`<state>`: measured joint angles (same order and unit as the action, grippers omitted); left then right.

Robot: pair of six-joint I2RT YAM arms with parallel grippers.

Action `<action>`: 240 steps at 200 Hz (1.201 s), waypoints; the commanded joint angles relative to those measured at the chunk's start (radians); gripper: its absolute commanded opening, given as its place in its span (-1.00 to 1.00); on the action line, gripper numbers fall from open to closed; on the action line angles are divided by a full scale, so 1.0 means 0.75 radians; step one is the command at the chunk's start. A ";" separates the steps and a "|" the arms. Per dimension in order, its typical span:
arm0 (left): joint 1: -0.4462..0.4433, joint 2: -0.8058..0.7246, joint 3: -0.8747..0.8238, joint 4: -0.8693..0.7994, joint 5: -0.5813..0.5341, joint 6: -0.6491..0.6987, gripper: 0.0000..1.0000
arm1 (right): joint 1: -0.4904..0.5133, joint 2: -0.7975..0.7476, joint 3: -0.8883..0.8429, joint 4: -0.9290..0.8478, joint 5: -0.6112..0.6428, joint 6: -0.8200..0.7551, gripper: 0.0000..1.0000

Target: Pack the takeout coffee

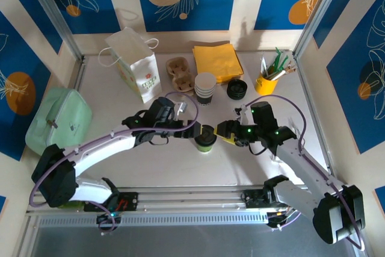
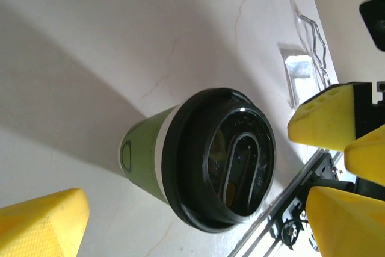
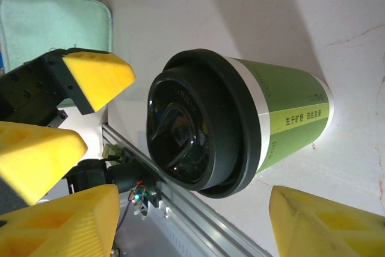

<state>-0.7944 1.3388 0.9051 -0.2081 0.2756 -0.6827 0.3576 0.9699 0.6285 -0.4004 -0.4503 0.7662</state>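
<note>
The takeout coffee [image 1: 205,138] is a green paper cup with a white band under a round black lid. It stands upright on the white table between both arms. My left gripper [image 1: 191,127] hovers at its left, open. In the left wrist view the cup [image 2: 150,154] lies between wide yellow fingers [image 2: 42,224], untouched by them. My right gripper [image 1: 224,130] is at the cup's right, also open. In the right wrist view its yellow pads [image 3: 325,224] flank the cup [image 3: 283,118] with gaps on both sides.
At the back stand a white paper bag [image 1: 135,64], a cardboard cup carrier [image 1: 180,71], a stack of lidless cups [image 1: 205,88], yellow napkins [image 1: 218,61], loose black lids [image 1: 236,88] and a yellow utensil pot [image 1: 266,81]. A mint green bag [image 1: 57,118] lies at left.
</note>
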 commanded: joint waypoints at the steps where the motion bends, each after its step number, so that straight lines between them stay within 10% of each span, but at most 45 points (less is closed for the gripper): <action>1: -0.003 0.052 0.034 0.033 -0.026 0.046 0.86 | 0.021 0.020 0.005 0.018 0.064 0.011 0.34; 240: 0.034 0.226 0.000 0.073 0.077 0.021 0.39 | 0.062 0.185 0.052 -0.035 0.214 -0.064 0.32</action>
<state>-0.7769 1.4918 0.9287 -0.1616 0.3099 -0.6552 0.3992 1.0992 0.6472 -0.3973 -0.2974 0.7433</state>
